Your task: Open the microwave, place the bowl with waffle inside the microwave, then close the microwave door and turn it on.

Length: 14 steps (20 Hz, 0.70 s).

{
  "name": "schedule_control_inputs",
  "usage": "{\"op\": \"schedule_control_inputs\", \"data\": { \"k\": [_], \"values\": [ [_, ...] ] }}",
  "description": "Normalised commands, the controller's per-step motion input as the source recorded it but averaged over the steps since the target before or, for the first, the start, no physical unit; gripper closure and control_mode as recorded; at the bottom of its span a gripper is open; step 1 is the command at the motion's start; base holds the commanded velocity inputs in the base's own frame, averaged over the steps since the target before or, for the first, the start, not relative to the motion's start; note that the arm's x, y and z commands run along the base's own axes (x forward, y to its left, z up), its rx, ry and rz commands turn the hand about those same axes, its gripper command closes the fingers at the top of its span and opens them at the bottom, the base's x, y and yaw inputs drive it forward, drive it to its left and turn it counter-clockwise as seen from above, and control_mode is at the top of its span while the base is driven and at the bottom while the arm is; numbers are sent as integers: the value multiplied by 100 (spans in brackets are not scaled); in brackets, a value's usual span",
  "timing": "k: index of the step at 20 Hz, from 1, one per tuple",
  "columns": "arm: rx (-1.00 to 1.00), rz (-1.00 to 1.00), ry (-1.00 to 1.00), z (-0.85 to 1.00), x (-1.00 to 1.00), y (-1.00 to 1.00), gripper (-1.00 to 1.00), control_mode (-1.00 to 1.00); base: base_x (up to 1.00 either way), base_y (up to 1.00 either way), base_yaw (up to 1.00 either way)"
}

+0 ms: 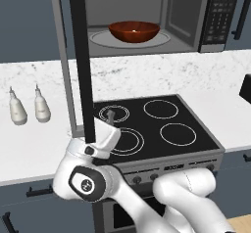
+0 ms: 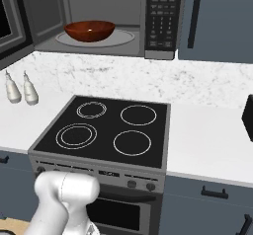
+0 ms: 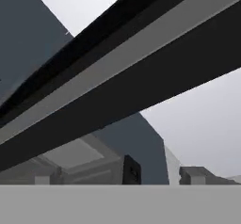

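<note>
The microwave point(image 1: 147, 11) stands open above the stove, its button panel point(image 2: 162, 13) at the right. Inside, the reddish-brown bowl point(image 1: 134, 31) rests upright on the glass turntable point(image 2: 116, 40). The waffle is hidden within the bowl. The microwave door point(image 1: 78, 56) is swung out toward me and appears edge-on as a tall black and grey strip. My gripper point(image 1: 105, 123) sits at the door's lower end, over the front left burner, open and holding nothing. In the hand view the door's edge point(image 3: 122, 82) runs as a slanted band just above the two spread fingertips point(image 3: 132, 172).
Two pale bottles point(image 1: 17, 108) point(image 1: 41, 104) stand on the white counter left of the black cooktop point(image 1: 162, 124). A dark object point(image 1: 246, 87) sits at the counter's right edge. Blue-grey cabinets point(image 2: 217, 17) flank the microwave.
</note>
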Motion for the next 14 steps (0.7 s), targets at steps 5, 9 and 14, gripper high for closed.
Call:
{"op": "schedule_control_inputs", "data": {
  "k": [5, 9, 14],
  "values": [
    [18, 18, -12, 1, 0, 20, -100, -100, 0, 0, 0],
    [17, 14, -20, 11, 0, 4, -100, -100, 0, 0, 0],
    [15, 11, -24, 14, 1, 0, -100, -100, 0, 0, 0]
  ]
}}
